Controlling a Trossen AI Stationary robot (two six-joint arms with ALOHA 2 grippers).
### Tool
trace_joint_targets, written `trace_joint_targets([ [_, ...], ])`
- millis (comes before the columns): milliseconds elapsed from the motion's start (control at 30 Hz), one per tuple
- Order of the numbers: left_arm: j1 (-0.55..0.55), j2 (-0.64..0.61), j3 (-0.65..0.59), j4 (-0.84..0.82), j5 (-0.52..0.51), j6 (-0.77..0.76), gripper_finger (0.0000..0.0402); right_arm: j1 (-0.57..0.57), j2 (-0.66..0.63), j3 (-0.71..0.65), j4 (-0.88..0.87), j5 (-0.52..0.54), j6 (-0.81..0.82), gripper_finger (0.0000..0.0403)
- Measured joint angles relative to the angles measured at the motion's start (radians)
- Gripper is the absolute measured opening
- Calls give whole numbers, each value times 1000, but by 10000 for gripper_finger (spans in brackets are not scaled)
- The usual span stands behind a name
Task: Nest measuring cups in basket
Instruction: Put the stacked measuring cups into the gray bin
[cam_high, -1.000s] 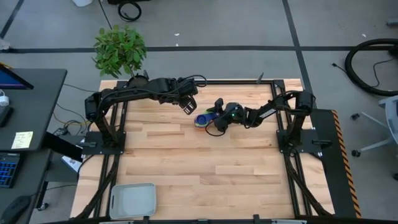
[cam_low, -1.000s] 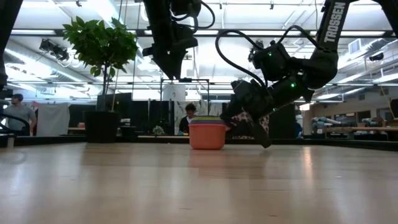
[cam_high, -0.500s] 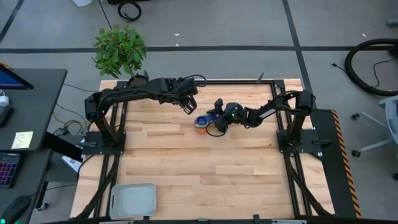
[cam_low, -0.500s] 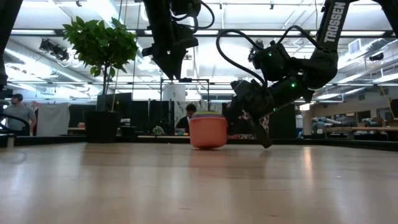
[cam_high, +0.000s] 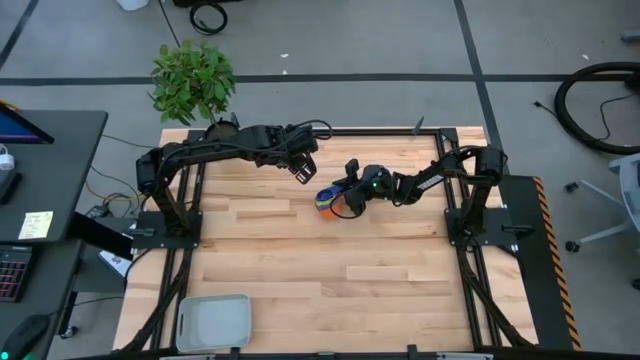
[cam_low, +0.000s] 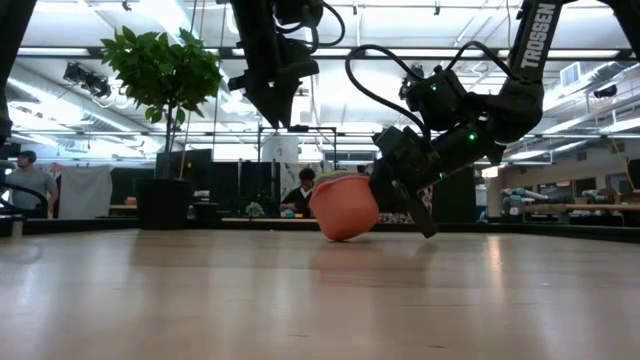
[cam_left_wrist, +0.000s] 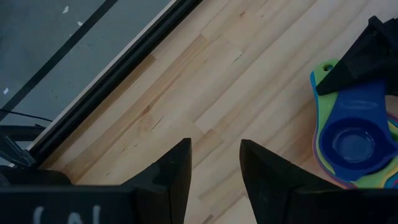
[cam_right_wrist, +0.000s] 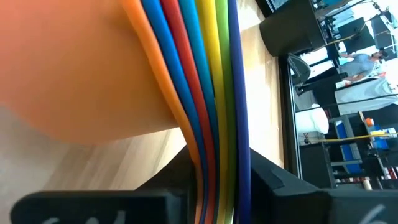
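The measuring cups (cam_high: 325, 198) sit nested in one stack, orange outermost and dark blue innermost, at the table's middle toward the far edge. The stack (cam_low: 343, 208) is tilted. My right gripper (cam_high: 340, 194) comes at it from the table's right and is shut on the stacked handles. My left gripper (cam_high: 300, 172) hangs above and just left of the stack, open, with nothing between its fingers (cam_left_wrist: 214, 149). The light grey basket (cam_high: 213, 320) stands at the near left corner. My right gripper pinches the cups' stacked flat handles (cam_right_wrist: 214, 155) between its two fingers (cam_right_wrist: 177, 180), one on each face of the bundle. It reaches in from the table's right, slanting a little down. The stack is tilted off upright; whether its orange bottom (cam_low: 338, 236) touches the table, I cannot tell.
A potted plant (cam_high: 193, 80) stands beyond the table's far left corner. Bare wooden table (cam_high: 320, 270) stretches between the stack and the basket. In the low view, people show in the room behind (cam_low: 22, 180).
My right gripper has shut on the cups' handles and rolled a little. The stack, which stood upright on the table, has tipped over to one side while staying at the same spot.
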Motion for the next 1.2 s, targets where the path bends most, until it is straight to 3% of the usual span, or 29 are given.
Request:
trace_joint_targets([
  [800, 0, 0, 0, -1, -2, 2, 141, 1, 2, 0, 72, 203, -80, 86],
  [1200, 0, 0, 0, -20, -3, 2, 141, 74, 2, 54, 85, 416, -130, 86],
])
